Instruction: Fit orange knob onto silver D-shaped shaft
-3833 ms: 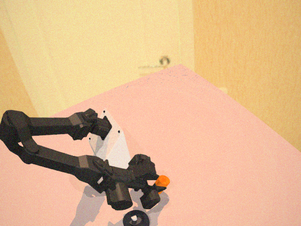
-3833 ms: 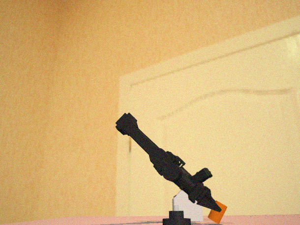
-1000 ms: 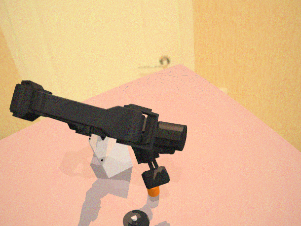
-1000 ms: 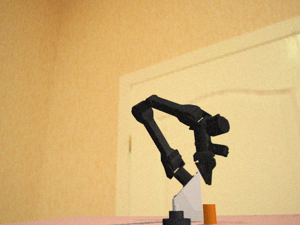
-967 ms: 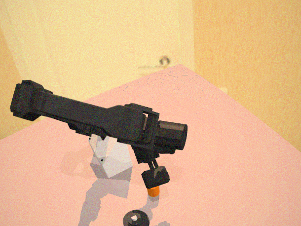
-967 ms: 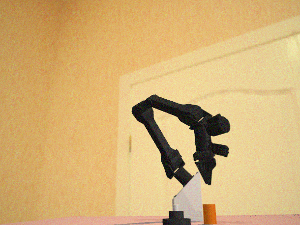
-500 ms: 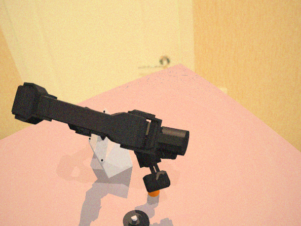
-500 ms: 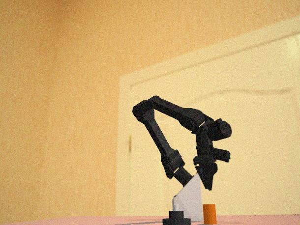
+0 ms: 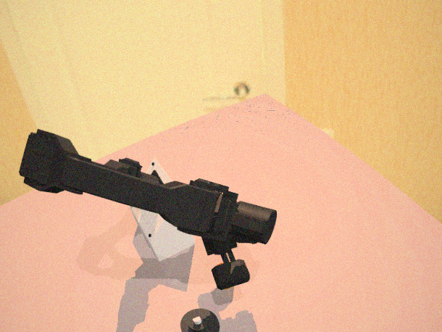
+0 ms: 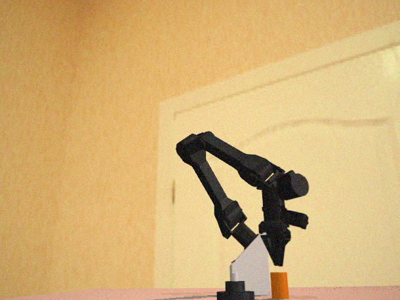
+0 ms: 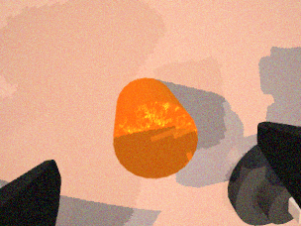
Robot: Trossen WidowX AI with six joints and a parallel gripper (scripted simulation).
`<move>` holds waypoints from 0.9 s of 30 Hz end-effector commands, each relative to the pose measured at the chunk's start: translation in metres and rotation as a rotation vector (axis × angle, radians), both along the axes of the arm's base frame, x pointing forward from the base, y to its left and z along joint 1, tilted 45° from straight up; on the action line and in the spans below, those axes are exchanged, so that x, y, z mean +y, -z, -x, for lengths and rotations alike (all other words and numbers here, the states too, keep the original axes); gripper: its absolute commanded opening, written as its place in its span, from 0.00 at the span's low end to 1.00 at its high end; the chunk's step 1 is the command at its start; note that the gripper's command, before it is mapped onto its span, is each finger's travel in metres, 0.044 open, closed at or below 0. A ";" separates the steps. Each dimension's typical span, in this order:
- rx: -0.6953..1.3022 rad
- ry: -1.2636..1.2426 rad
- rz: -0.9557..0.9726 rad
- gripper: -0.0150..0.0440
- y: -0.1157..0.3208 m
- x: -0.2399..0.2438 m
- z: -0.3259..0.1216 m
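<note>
The orange knob [image 10: 279,285] [image 11: 153,129] stands upright on the pink table, its top half lit and half shaded in the wrist view. In the top view the black gripper parts hide the knob completely. My gripper [image 10: 279,264] [image 11: 160,153] is open and empty, pointing down, with its tips a little above the knob. In the wrist view the knob lies between the spread fingers, slightly ahead of them. The round black pedestal [image 9: 187,323] [image 10: 235,295] [image 11: 245,195] carries the silver shaft [image 9: 197,320] [image 10: 233,277] [image 11: 294,210]. The shaft's flat side and the knob's hole cannot be made out.
The right finger overlaps the pedestal in the wrist view. The white arm mount [image 9: 170,237] [image 10: 254,272] stands behind the pedestal in the exterior view, left of the knob. The arm's shadows fall across the pink table [image 9: 308,275]. A door and yellow walls are in the background.
</note>
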State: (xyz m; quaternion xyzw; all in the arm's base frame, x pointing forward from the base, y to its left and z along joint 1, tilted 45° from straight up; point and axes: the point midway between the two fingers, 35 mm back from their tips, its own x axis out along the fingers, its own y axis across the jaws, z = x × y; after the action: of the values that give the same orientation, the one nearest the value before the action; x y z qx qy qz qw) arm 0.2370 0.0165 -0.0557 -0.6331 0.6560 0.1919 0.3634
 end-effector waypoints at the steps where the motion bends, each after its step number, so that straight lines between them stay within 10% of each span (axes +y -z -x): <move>1: 0.006 -0.002 0.005 1.00 0.005 -0.006 0.000; 27: 0.005 -0.002 0.006 1.00 0.035 -0.036 -0.004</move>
State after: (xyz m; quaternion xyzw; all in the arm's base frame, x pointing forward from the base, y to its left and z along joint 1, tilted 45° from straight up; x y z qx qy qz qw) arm 0.2420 -0.0138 -0.0869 -0.6332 0.6557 0.1916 0.3639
